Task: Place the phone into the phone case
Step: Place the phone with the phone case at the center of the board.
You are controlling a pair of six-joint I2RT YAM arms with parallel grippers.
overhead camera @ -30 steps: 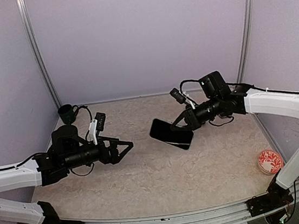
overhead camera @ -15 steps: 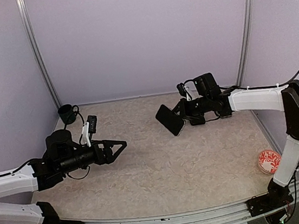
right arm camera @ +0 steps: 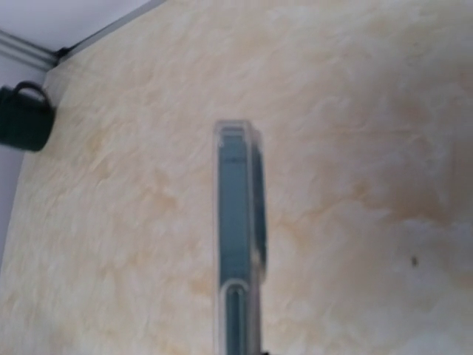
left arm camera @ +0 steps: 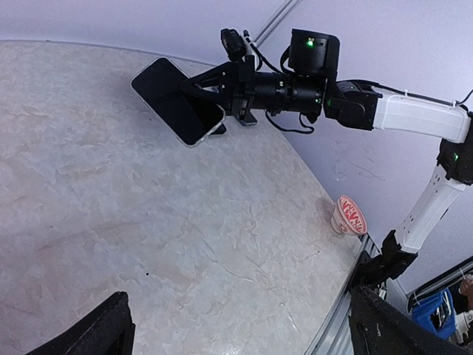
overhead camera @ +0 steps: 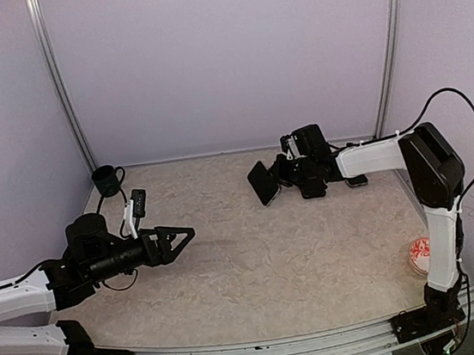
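the right gripper (overhead camera: pixel 279 177) of a two-armed table robot clamps a dark, glossy rectangular phone (overhead camera: pixel 263 183) by one long side, its two fingers closed on the phone's front and back faces. the arm is stretched towards the far middle of the marbled beige tabletop (overhead camera: pixel 257 270). the phone is tilted, its screen facing the left arm. seen from the left wrist, a pale rim runs round the phone's (left arm camera: pixel 176 100) edge, and from the right wrist it appears edge-on with a translucent border. whether that border is a case cannot be told, nor whether the lower corner touches the table.

the left gripper (overhead camera: pixel 180 243) hangs over the left side of the table, well apart from the phone, its fingers (left arm camera: pixel 103 333) spread wide and holding nothing, pointed towards the phone.

a dark green mug (overhead camera: pixel 106 178) stands in the far left corner. a round red-and-white patterned container (overhead camera: pixel 426 255) sits near the table's right edge, beside the right arm's base column.
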